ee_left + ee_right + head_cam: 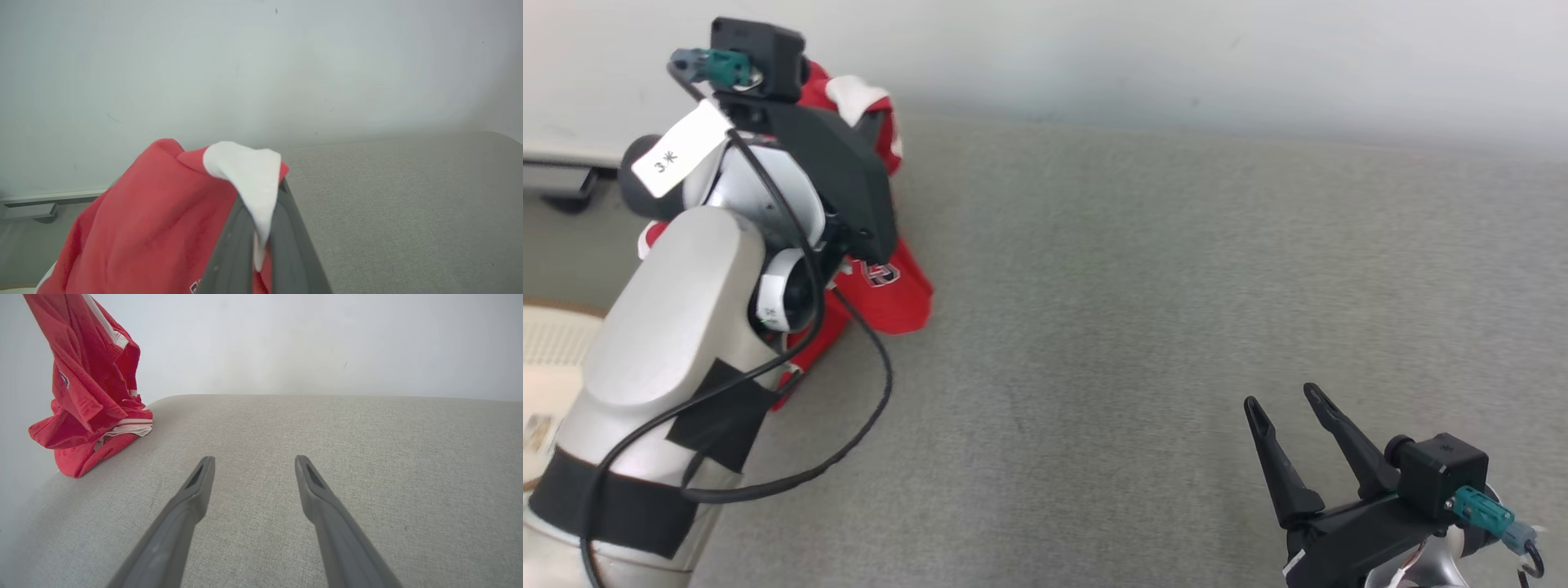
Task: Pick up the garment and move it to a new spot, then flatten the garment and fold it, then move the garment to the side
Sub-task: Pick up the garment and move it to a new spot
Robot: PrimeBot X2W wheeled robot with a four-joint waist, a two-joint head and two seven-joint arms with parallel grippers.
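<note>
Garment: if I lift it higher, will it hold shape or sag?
Likely floppy: the garment hangs in folds from the left gripper, its lower end bunched on the grey surface. Probably light: a pinch on one white edge carries it. Expect sagging and swinging.

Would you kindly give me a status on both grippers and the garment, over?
Left gripper shut on red garment, at white trim; hanging, lower end on grey surface. Right gripper open, holding nothing. No obstacle seen.

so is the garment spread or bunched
Bunched up: the garment hangs crumpled from the shut left end effector, lower folds heaped on the grey surface.
</note>
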